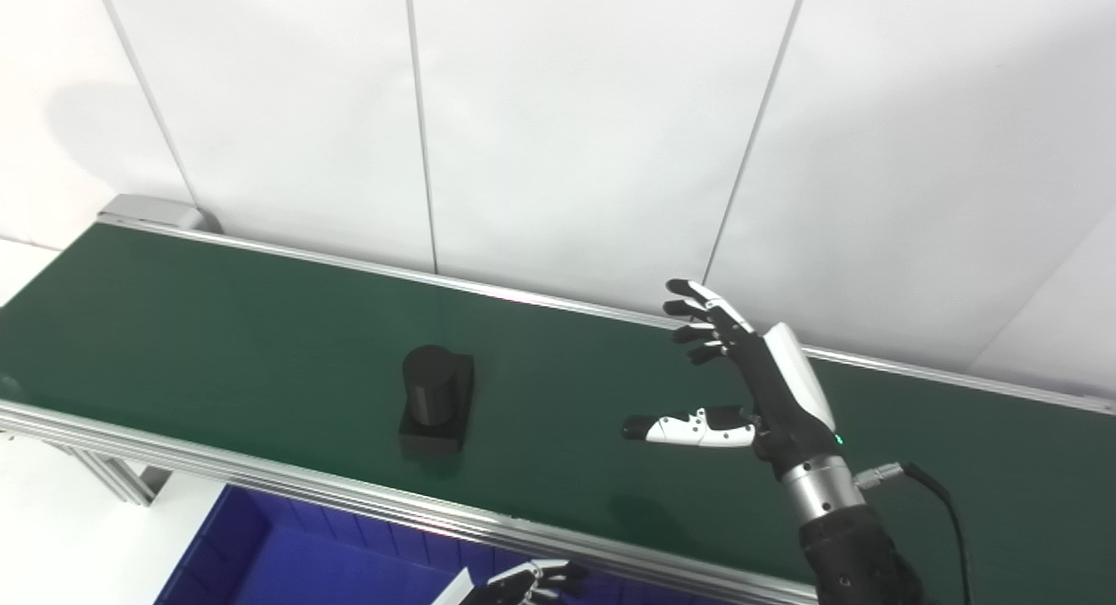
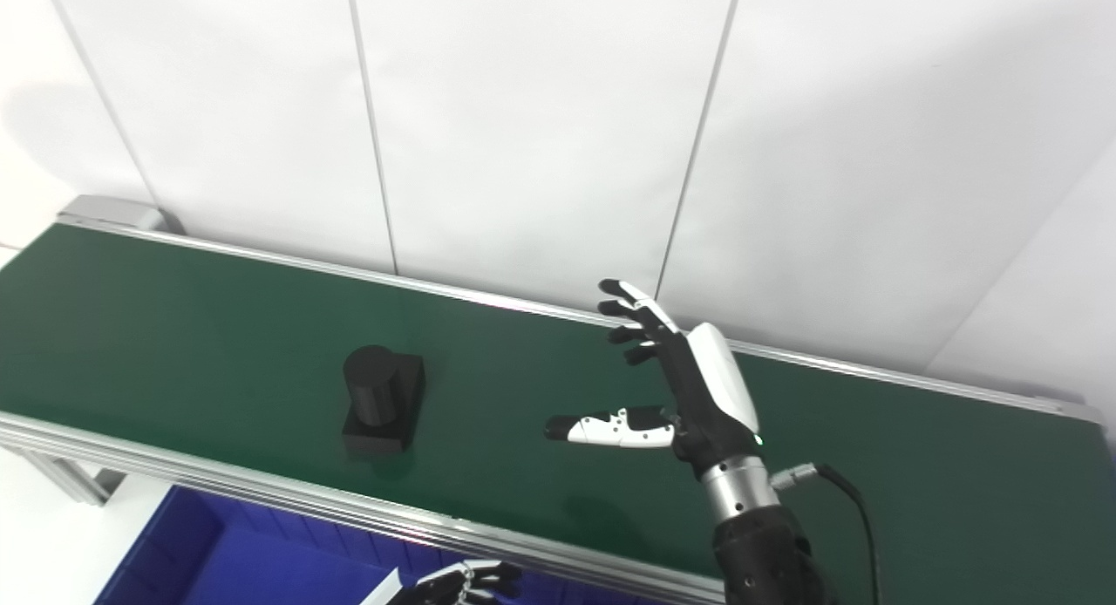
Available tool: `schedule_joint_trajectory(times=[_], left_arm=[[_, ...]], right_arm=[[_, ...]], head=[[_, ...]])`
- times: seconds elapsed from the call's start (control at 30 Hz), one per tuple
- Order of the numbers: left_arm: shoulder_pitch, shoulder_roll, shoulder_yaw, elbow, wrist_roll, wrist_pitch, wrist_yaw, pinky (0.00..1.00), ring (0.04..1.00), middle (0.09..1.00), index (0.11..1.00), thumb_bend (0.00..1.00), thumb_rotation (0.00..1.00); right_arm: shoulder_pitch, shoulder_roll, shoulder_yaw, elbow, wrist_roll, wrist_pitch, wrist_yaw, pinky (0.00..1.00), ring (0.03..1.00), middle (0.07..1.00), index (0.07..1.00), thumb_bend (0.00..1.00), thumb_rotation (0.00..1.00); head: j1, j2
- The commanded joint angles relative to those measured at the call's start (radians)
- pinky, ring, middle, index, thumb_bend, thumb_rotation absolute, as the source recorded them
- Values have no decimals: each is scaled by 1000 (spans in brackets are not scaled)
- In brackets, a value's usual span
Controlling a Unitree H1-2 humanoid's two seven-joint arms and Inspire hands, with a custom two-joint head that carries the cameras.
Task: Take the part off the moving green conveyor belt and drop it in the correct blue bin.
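A black part (image 1: 436, 399), a short cylinder on a square base, stands upright on the green conveyor belt (image 1: 218, 326), near its front rail. My right hand (image 1: 750, 378) is open above the belt, to the right of the part and apart from it, with the fingers spread and the thumb pointing left toward it. My left hand (image 1: 523, 583) shows only its fingertips at the bottom edge, below the belt's front rail; I cannot tell whether it is open or shut. A blue bin (image 1: 288, 561) sits below the front rail at the bottom left.
The belt's silver front rail (image 1: 349, 492) runs between the belt and the bin. A white panelled wall (image 1: 567, 134) stands right behind the belt. A black cable (image 1: 933, 492) hangs from my right wrist.
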Motion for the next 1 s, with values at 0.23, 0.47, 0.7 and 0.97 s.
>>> schedule_joint_trajectory(times=[0.23,0.47,0.7,0.97], left_arm=[[3,-1,-32,-27,73,-25,69,542,648,774,805,964,327],[-3,14,-63,-25,94,-25,112,543,659,784,818,970,339],[-13,9,-76,-16,88,-25,139,547,665,787,819,971,350],[-38,14,-111,1,140,-25,207,604,695,775,824,968,358]], right_arm=[[-72,45,56,45,-40,28,4,617,734,859,884,904,375],[-98,68,92,120,-62,19,-3,618,737,847,880,921,389],[-124,92,129,177,-89,28,1,645,754,842,885,933,427],[-161,128,145,271,-99,39,0,654,780,853,894,916,388]], head=[[-14,19],[-29,29],[-41,50],[-56,79]])
